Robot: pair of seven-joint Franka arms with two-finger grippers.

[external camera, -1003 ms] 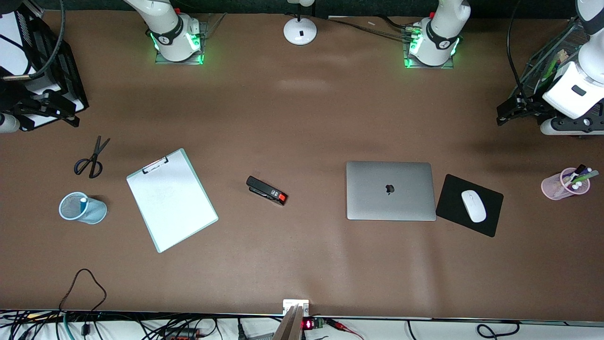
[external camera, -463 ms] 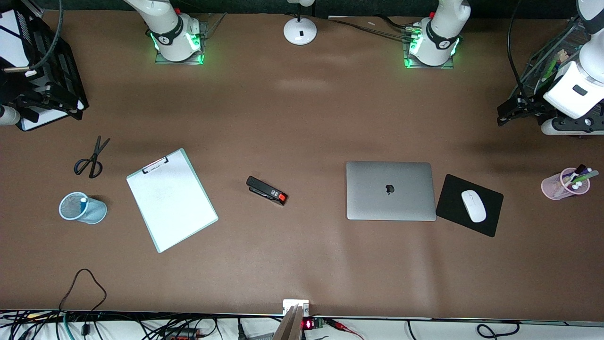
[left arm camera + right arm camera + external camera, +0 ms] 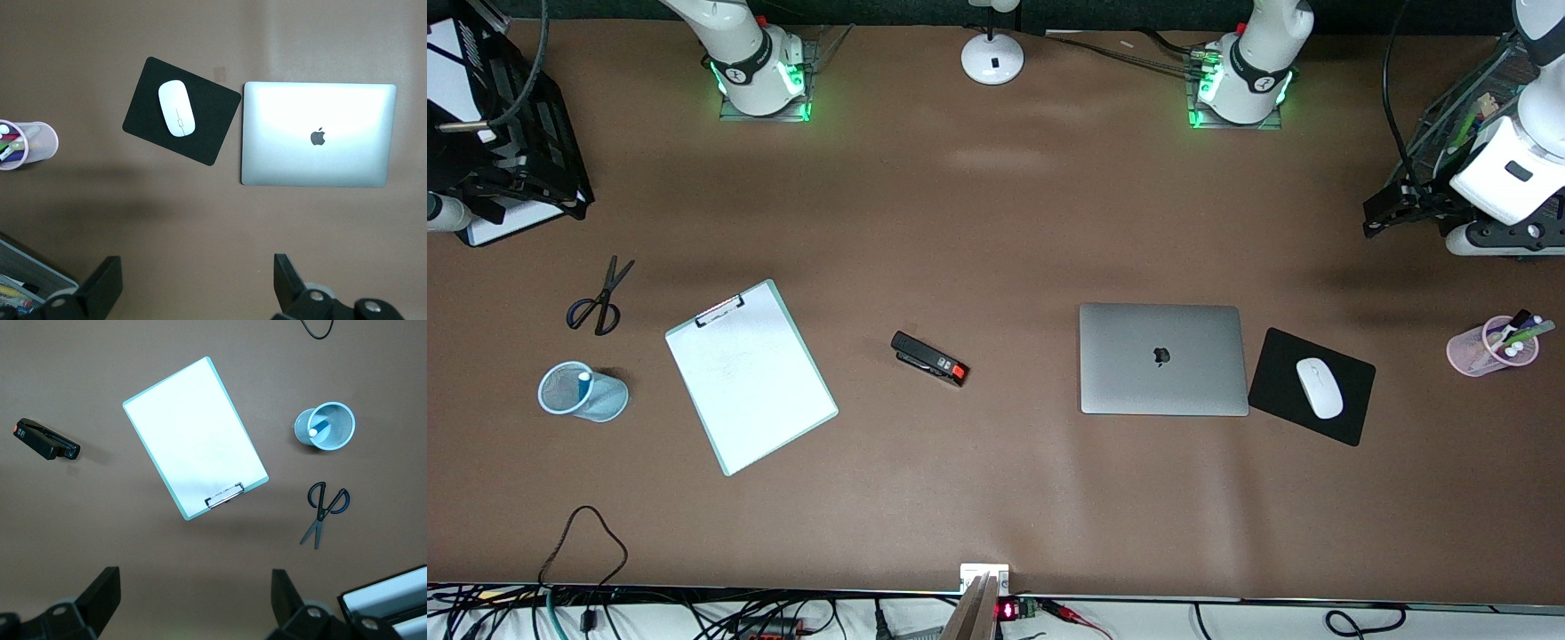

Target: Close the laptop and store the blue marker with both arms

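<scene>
The silver-grey laptop [image 3: 1163, 359] lies on the table with its lid shut and the apple logo up; the left wrist view shows the laptop [image 3: 319, 133] too. The blue marker [image 3: 584, 380] stands white end up in a light blue mesh cup [image 3: 596, 402] toward the right arm's end, and the right wrist view shows the blue marker [image 3: 319, 427] in that cup [image 3: 337, 433]. My left gripper [image 3: 197, 267] hangs open and empty high over bare table at the left arm's end. My right gripper [image 3: 195, 583] is open and empty, high over the right arm's end.
Scissors [image 3: 598, 302] lie by the cup, and a clipboard [image 3: 749, 378] and a black stapler [image 3: 929, 358] lie between cup and laptop. A white mouse [image 3: 1319, 388] sits on a black pad [image 3: 1280, 382] beside the laptop. A pink cup [image 3: 1485, 348] of markers and trays stand at the table's ends, a lamp base at the middle of the back edge.
The right gripper has drifted a little away from the front camera. The left arm and everything on the table stay as they were.
</scene>
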